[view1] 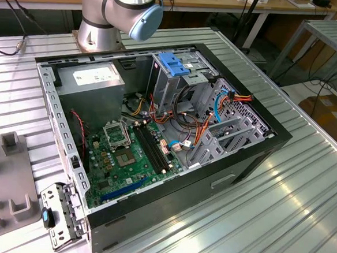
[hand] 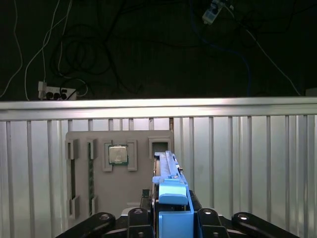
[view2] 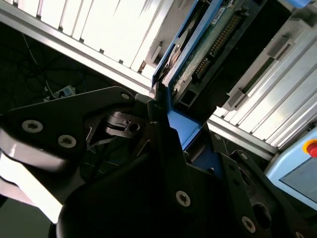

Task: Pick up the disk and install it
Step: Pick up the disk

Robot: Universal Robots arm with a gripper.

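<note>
In both wrist views my gripper [hand: 169, 214] is shut on the disk [hand: 167, 173]. The disk is a dark drive seen edge-on, with bright blue carrier rails, and one black finger sits on each side of it. In the second wrist view the disk's green circuit board [view2: 210, 44] and a blue rail [view2: 179, 126] run away from the gripper [view2: 163, 106]. The disk hangs above a grey fixture plate [hand: 119, 193], close to a small open slot [hand: 159, 147] in that plate.
The fixture plate carries a processor chip [hand: 118, 154] and a memory stick [hand: 90, 166]. In the exterior view an open computer case [view1: 247, 161] lies on the ribbed aluminium table [view1: 289, 216]. It holds a motherboard [view1: 123, 158], orange and blue cables and a drive cage with a light-blue latch [view1: 174, 64]. The arm's base [view1: 116, 10] stands behind it.
</note>
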